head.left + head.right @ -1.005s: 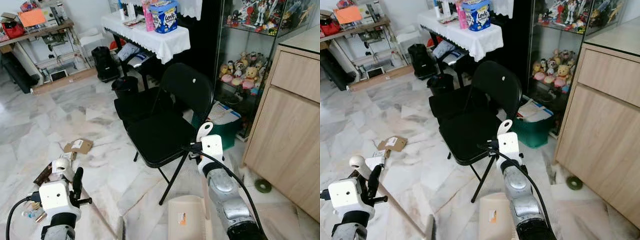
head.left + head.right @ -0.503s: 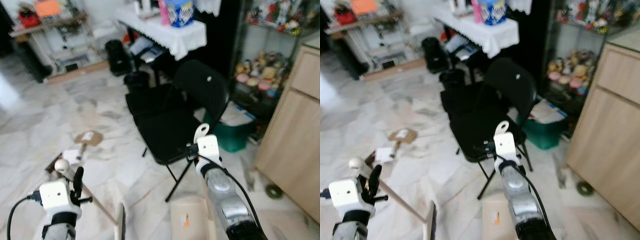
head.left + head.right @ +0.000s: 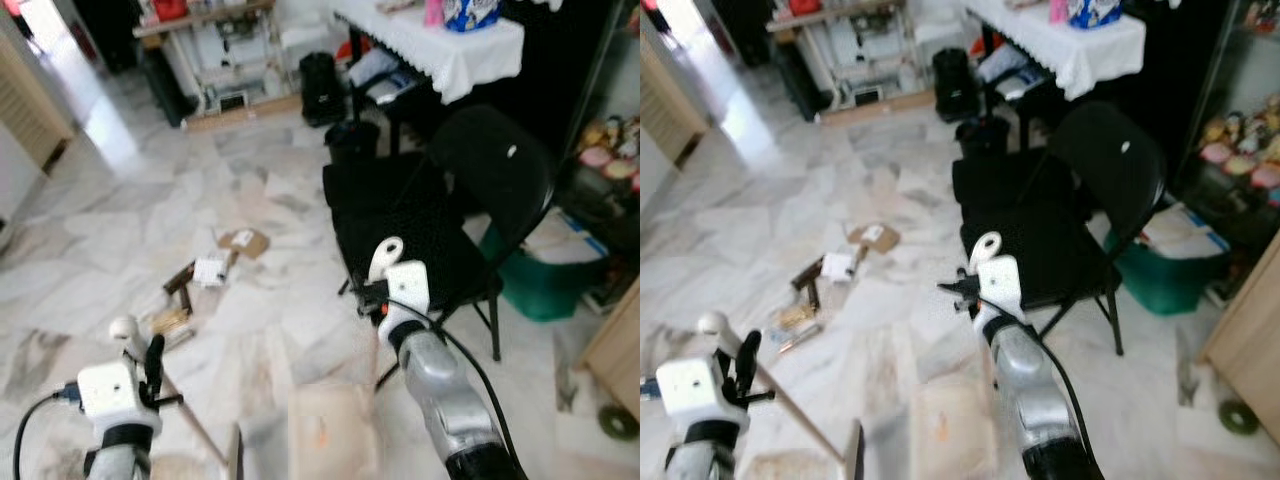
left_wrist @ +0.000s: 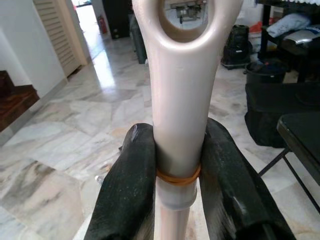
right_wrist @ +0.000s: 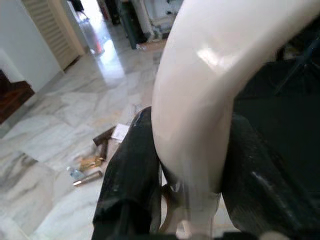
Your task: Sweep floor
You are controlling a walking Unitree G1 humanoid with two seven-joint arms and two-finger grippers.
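Observation:
My left gripper (image 3: 153, 358) is shut on the cream top of a broom handle (image 4: 182, 100), low on the left. Its wooden stick (image 3: 195, 432) slants down to the broom head (image 3: 236, 462) on the floor. My right gripper (image 3: 371, 293) is shut on the white handle (image 5: 210, 75) of a beige dustpan (image 3: 330, 432), which hangs blurred at the bottom centre. Litter lies on the marble floor ahead on the left: a cardboard piece (image 3: 246, 241), a white paper (image 3: 208, 270) and small packets (image 3: 169, 321).
A black folding chair (image 3: 440, 225) stands just ahead on the right, with a green bin (image 3: 545, 282) behind it. A white-clothed table (image 3: 455, 48) and a black bin (image 3: 350, 138) are further back. A wooden cabinet (image 3: 622, 330) is at the far right.
The whole picture has swung, so more floor and litter on the left now show and the cabinet has slid to the edge. Both grippers keep their hold.

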